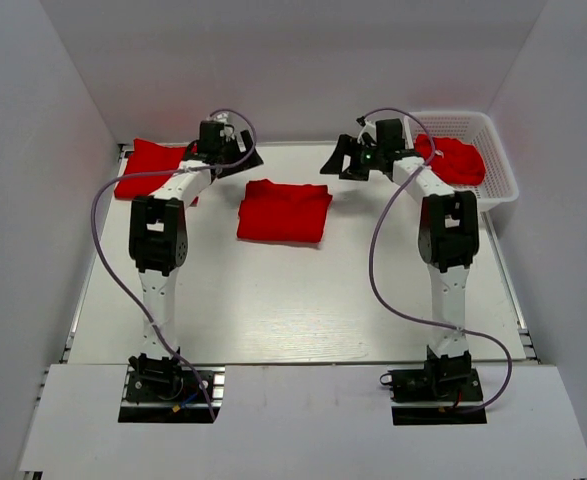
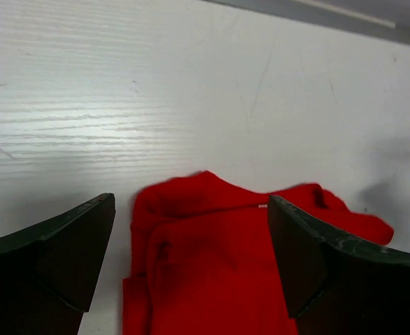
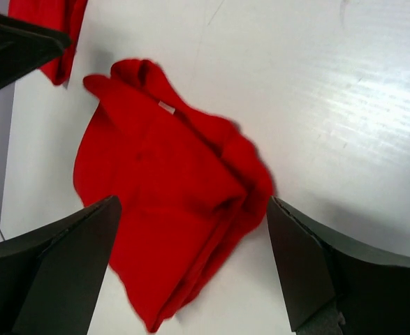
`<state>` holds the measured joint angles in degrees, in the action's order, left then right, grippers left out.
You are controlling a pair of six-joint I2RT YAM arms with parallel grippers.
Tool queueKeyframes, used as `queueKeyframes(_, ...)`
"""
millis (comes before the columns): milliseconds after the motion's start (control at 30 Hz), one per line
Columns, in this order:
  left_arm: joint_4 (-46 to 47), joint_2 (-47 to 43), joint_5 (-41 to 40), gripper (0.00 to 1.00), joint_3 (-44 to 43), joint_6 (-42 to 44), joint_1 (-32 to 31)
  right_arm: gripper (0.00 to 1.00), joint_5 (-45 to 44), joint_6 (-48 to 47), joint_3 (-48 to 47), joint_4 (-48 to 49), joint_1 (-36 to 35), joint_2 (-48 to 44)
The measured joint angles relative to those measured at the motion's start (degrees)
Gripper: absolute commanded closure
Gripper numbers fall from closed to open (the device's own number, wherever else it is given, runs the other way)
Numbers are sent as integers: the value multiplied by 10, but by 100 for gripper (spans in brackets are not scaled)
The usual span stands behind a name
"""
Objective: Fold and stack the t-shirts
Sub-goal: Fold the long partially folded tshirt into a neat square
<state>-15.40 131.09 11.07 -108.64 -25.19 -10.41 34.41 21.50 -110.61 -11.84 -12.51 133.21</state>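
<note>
- Reaching from bases bolted at the near edge of the white table (image 1: 273, 320) toward its far half, left arm (image 1: 158, 235) on the left, right arm (image 1: 448, 235) on the right.
- Lying flat mid-table between the two arms, nearer than both grippers: one folded red t-shirt (image 1: 284, 210), roughly square, edges a little uneven.
- Hanging by that shirt's far left corner: left gripper (image 2: 189, 202), fingers spread wide, pinching nothing; shirt seen below and between the fingers in the left wrist view.
- Hanging off the far right corner: right gripper (image 3: 192, 202), fingers likewise spread wide, holding nothing; same shirt beneath it in the right wrist view, with a small white label (image 3: 166, 107) at the collar.
- Resting at the far left of the table, partly hidden by the left arm: red t-shirt heap (image 1: 151, 168), lying fairly flat; number of shirts impossible to tell.
- Sitting at the far right edge: white mesh basket (image 1: 493, 150), with a bunched red t-shirt (image 1: 458, 160) inside.
</note>
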Motion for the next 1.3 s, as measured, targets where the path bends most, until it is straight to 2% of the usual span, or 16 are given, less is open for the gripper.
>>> queueKeyframes(167,24,-35,58,0,97,38,-17,10,-5,-41,83,-6,-17,-91)
queueKeyframes(300,43,-48,104,0,146,49,-32,10,16,-59,107,-3,-43,-119)
queueKeyframes(567,57,-37,146,0,111,55,-40,10,73,-40,111,10,-69,-75)
queueKeyframes(700,66,7,146,0,61,52,-40,10,96,5,104,67,-64,-24)
queueKeyframes(933,71,64,125,0,22,36,-32,10,88,103,84,160,-49,52)
queueKeyframes(1033,62,65,103,10,19,32,-31,10,75,136,98,200,-41,51)
queueKeyframes(1067,59,65,94,26,18,31,-31,10,70,148,111,217,-36,50)
queueKeyframes(1100,55,65,85,31,18,30,-31,10,71,161,123,234,-31,49)
queueKeyframes(1300,41,66,53,31,17,29,-30,10,81,185,147,266,-11,41)
